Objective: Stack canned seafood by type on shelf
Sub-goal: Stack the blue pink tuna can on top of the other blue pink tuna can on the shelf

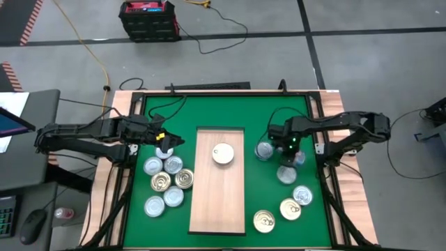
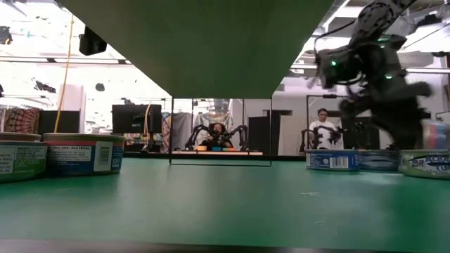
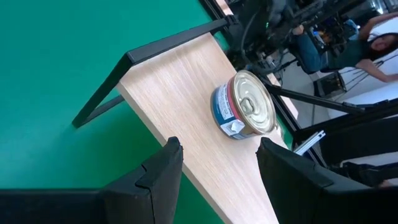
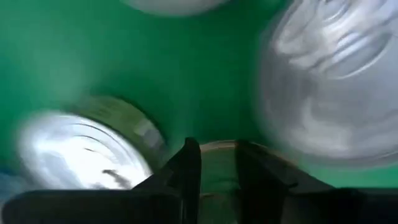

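Note:
The shelf [image 1: 218,202] is a pale wooden board on black legs in the middle of the green mat; the low view shows its underside [image 2: 211,42]. One gold-topped can [image 1: 224,154] stands on its far half, also seen in the left wrist view [image 3: 244,113]. Several cans [image 1: 167,183] sit on the mat left of the shelf. Several more [image 1: 290,208] sit on its right. My left gripper [image 1: 167,141] hovers open over the left group's far end, facing the shelf. My right gripper [image 1: 287,159] points down among the right cans, fingers [image 4: 189,165] narrowly open over a can rim [image 4: 217,148].
Black frame rails [image 1: 327,174] run along the mat's left and right sides. Cables and a red-topped box [image 1: 148,17] lie on the floor beyond the far edge. A person [image 2: 323,126] sits in the room behind. The shelf's near half [image 1: 217,213] is bare wood.

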